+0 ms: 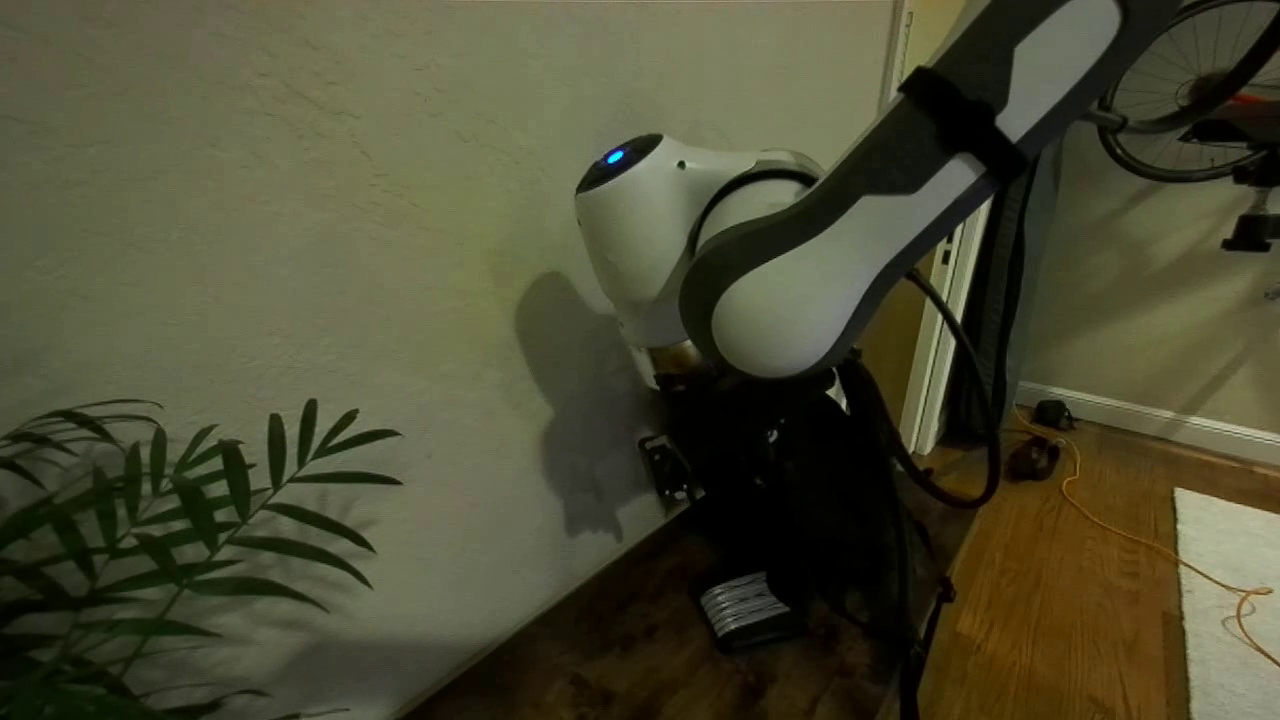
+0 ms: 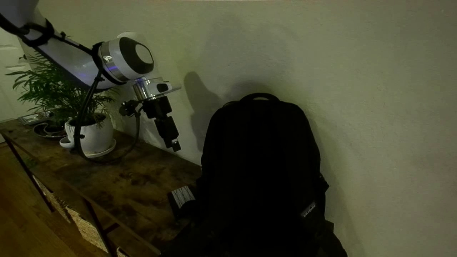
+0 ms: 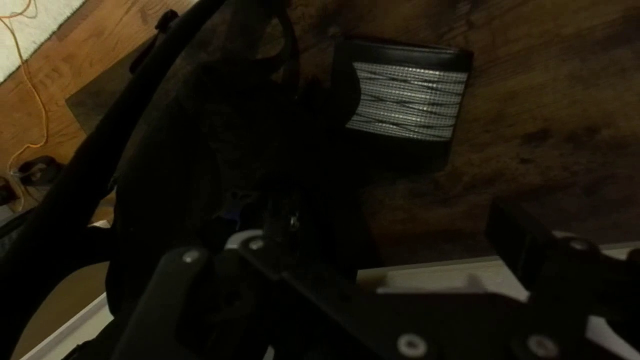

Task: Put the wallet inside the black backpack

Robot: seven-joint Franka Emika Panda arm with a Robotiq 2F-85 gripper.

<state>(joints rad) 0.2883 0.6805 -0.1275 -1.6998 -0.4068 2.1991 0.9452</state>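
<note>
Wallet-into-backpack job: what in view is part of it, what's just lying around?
Part of the job:
black backpack
wallet, lying beside it, not yet inside
gripper, open

Just around:
potted plant
bicycle
rug
orange cord
dark floor items, too unclear to name

Home, potted plant (image 2: 66, 98), rug (image 1: 1235, 570), bicycle (image 1: 1207, 97)
</note>
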